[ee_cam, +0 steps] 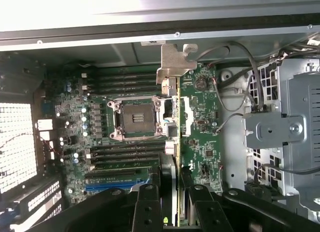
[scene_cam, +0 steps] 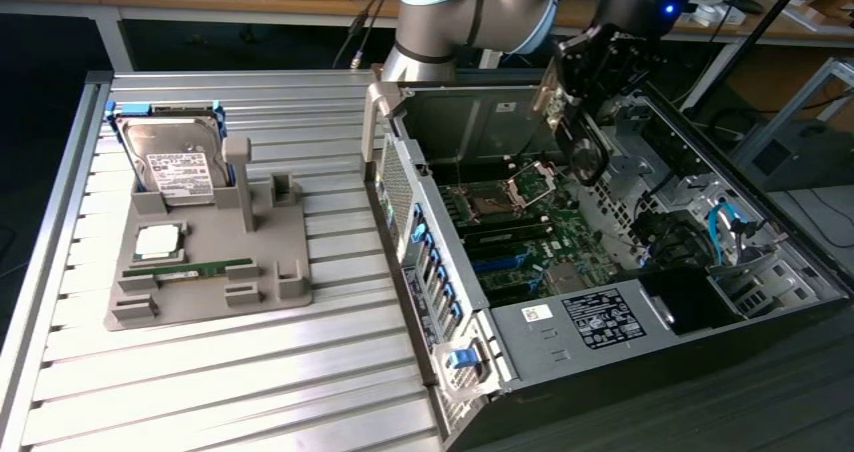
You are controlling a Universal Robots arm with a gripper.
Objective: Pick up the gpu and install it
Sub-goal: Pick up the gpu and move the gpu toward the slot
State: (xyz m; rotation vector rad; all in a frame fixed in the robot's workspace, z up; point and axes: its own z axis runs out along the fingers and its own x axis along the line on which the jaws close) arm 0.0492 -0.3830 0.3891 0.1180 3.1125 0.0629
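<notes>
Clamping the gpu (ee_cam: pixel 176 91) edge-on over the motherboard (ee_cam: pixel 205 142), the gripper (ee_cam: pixel 174 192), jaws part-closed, hides its near end.

The gpu (ee_cam: pixel 175 64), a thin dark card with a pale metal bracket, hung upright and edge-on above the motherboard (ee_cam: pixel 210 142).

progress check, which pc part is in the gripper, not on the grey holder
The thin dark gpu card with a pale metal bracket, edge-on in the gripper; the silver hard drive, square processor and green memory stick sit on the grey moulded holder.
</notes>
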